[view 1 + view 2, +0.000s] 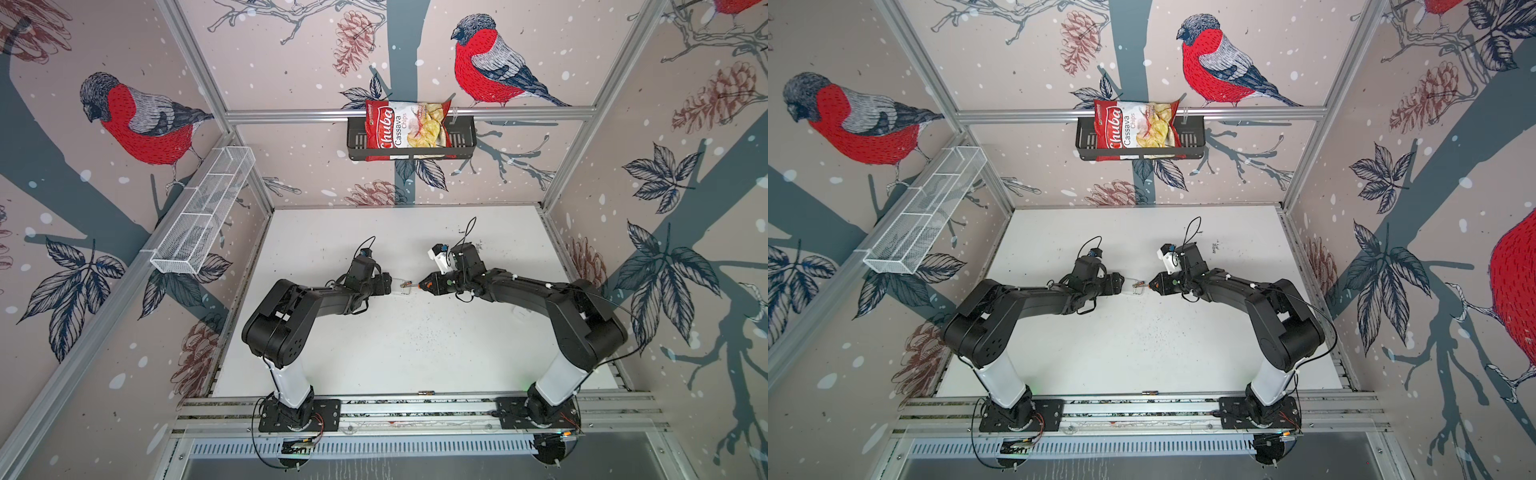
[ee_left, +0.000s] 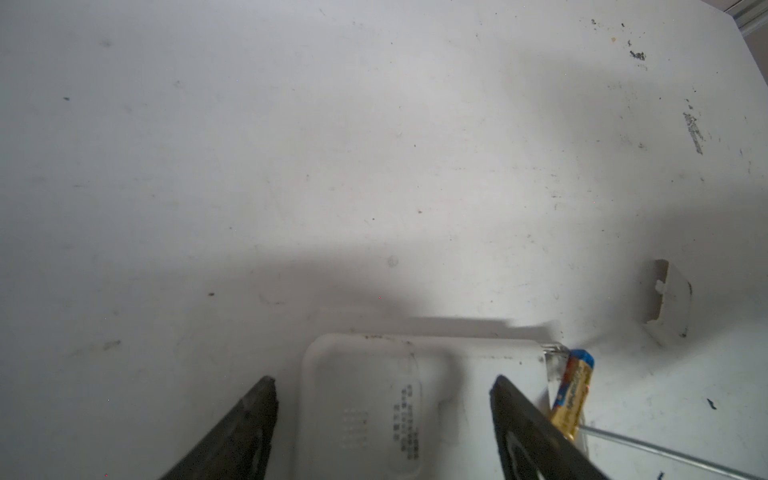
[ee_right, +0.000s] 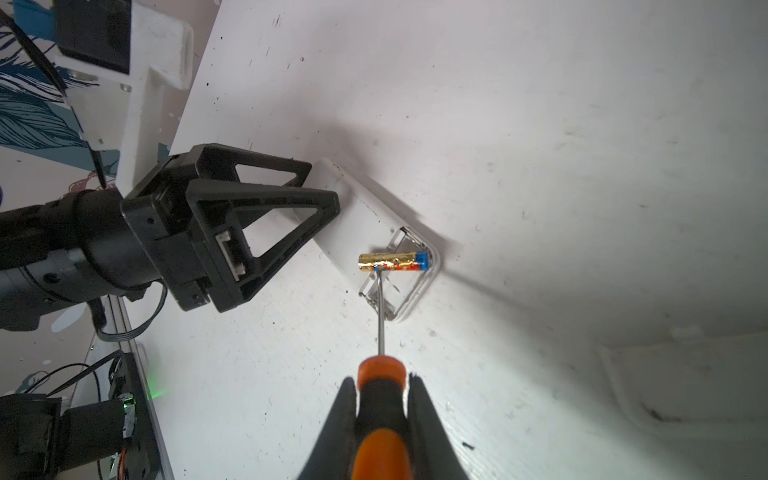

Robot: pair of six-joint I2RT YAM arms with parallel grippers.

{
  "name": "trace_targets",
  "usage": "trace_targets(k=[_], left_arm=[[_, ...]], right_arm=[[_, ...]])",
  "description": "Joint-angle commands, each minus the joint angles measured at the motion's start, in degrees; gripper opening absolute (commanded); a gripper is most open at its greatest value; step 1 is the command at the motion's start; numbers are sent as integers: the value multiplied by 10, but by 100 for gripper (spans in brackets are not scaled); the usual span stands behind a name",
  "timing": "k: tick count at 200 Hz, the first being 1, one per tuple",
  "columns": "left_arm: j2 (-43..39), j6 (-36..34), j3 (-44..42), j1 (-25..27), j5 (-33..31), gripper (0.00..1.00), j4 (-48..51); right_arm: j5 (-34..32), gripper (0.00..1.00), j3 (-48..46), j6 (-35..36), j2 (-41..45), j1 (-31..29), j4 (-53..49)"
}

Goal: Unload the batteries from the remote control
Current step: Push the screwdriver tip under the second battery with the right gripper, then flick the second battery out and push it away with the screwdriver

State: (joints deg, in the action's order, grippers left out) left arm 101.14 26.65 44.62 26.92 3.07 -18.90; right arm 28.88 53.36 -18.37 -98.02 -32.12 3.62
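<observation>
Battery (image 1: 406, 284) shows mid-frame in both top views, at the open end of the white remote control (image 1: 398, 289), between the left gripper (image 1: 388, 285) and the right gripper (image 1: 423, 286); it is too small there to tell its axis. Upper centre, a bag (image 1: 405, 124) reads "Chuba Cassava Chips".

Left wrist view: the remote control (image 2: 374, 395), lower centre, bears tiny unreadable print. The left gripper's jaws stand wide astride it. The battery (image 2: 573, 395), lower right, tilts blue end uppermost, its lettering blurred. A white cover (image 2: 665, 299) lies at right.

Right wrist view: the battery (image 3: 392, 262) lies left-right across the open compartment, gold end left, blue end right. The right gripper clamps an orange-and-black screwdriver (image 3: 380, 399), its tip touching the battery.
</observation>
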Motion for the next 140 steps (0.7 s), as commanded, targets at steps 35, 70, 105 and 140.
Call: trace_targets(k=[35, 70, 105, 140], left_arm=[[1, 4, -2, 0, 9, 80, 5], [-1, 3, -2, 1, 8, 80, 8], [-1, 3, 0, 1, 8, 80, 10], [-4, 1, 2, 1, 6, 80, 15]], right_arm=[[7, 0, 11, -8, -4, 6, 22], [8, 0, 14, -6, -6, 14, 22], [16, 0, 17, -7, -8, 22, 26], [28, 0, 27, -12, -11, 36, 38]])
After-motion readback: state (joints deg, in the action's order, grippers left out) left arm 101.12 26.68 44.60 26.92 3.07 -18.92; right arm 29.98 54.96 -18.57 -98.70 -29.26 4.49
